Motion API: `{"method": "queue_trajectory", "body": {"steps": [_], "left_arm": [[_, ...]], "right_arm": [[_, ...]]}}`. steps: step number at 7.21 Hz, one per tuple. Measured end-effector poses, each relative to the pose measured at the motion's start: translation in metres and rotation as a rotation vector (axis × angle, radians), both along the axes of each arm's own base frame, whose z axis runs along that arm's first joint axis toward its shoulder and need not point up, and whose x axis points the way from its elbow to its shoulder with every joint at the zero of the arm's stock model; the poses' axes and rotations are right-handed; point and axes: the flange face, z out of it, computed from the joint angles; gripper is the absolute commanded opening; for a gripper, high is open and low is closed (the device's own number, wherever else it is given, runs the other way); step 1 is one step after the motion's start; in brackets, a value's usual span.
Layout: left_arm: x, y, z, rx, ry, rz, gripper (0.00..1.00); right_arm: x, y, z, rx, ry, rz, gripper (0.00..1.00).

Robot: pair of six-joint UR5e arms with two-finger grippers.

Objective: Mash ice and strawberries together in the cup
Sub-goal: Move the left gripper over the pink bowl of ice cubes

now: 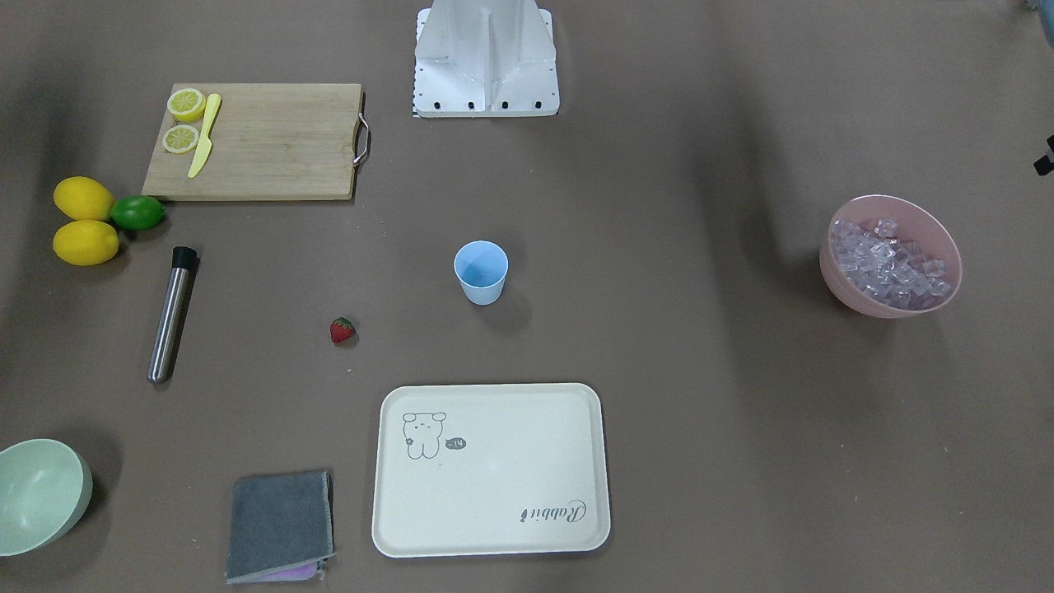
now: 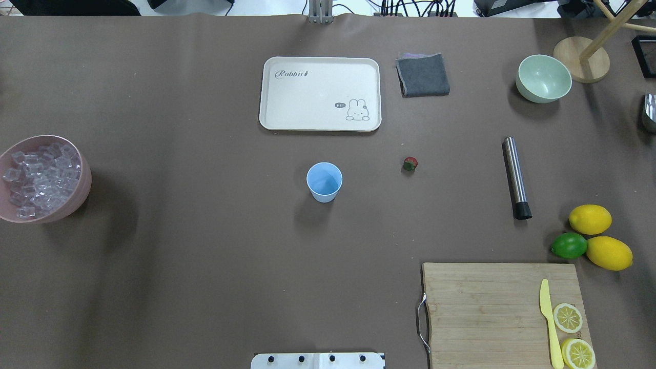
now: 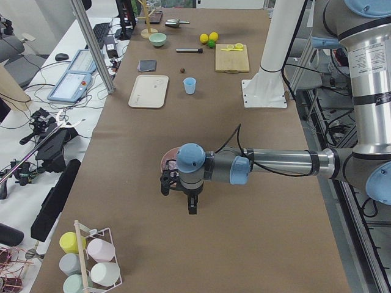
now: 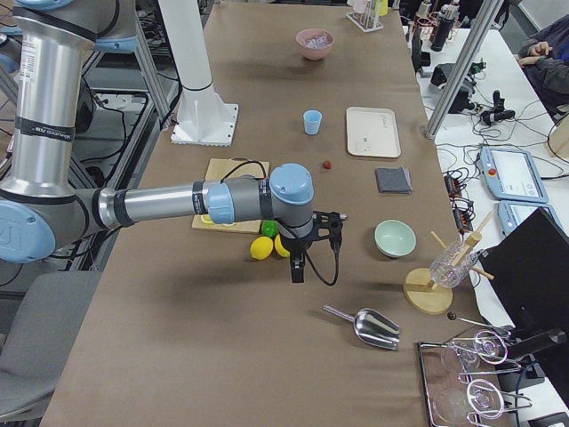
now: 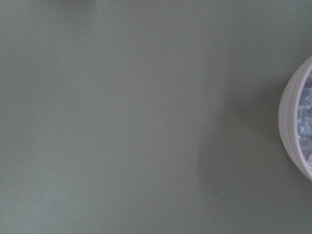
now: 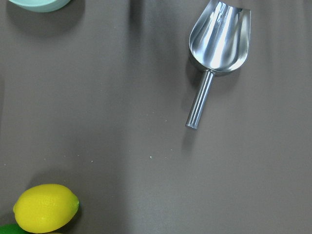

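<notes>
cup (image 2: 324, 182) upright | well apart from left fingers (image 3: 192, 206), right fingers (image 4: 297, 269) | grip: cannot tell

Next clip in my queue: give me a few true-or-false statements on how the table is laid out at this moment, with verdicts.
1. The cup is empty. True.
2. The strawberry lies on the tray. False: it lies on the bare table, between the cup and the steel rod.
3. The ice is in the pink bowl. True.
4. The lime sits in the green bowl. False: it lies on the table beside two lemons.
5. The yellow knife lies on the cutting board. True.
</notes>
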Motion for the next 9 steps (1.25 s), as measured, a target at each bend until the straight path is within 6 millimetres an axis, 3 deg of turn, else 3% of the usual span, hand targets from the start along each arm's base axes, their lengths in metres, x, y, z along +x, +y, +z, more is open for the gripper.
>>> {"method": "queue_trajectory", "body": {"steps": [4, 5, 6, 7, 9], "left_arm": [[0.007, -0.025, -0.046, 0.210, 0.150, 0.022, 1.00], [0.008, -0.031, -0.059, 0.310, 0.163, 0.027, 0.91], [0.012, -0.044, -0.077, 0.381, 0.174, 0.027, 0.98], [0.025, -0.063, -0.101, 0.419, 0.190, 0.033, 0.99], [0.070, -0.079, -0.118, 0.406, 0.147, 0.043, 0.99]], "right_arm": [[0.000, 0.000, -0.003, 0.004, -0.004, 0.003, 1.00], [0.000, -0.001, -0.004, 0.006, -0.005, 0.003, 1.00], [0.000, -0.001, -0.006, 0.012, -0.005, 0.003, 1.00], [0.000, -0.002, -0.006, 0.029, -0.004, 0.003, 1.00], [0.000, -0.003, 0.000, 0.058, -0.006, 0.008, 1.00]]}}
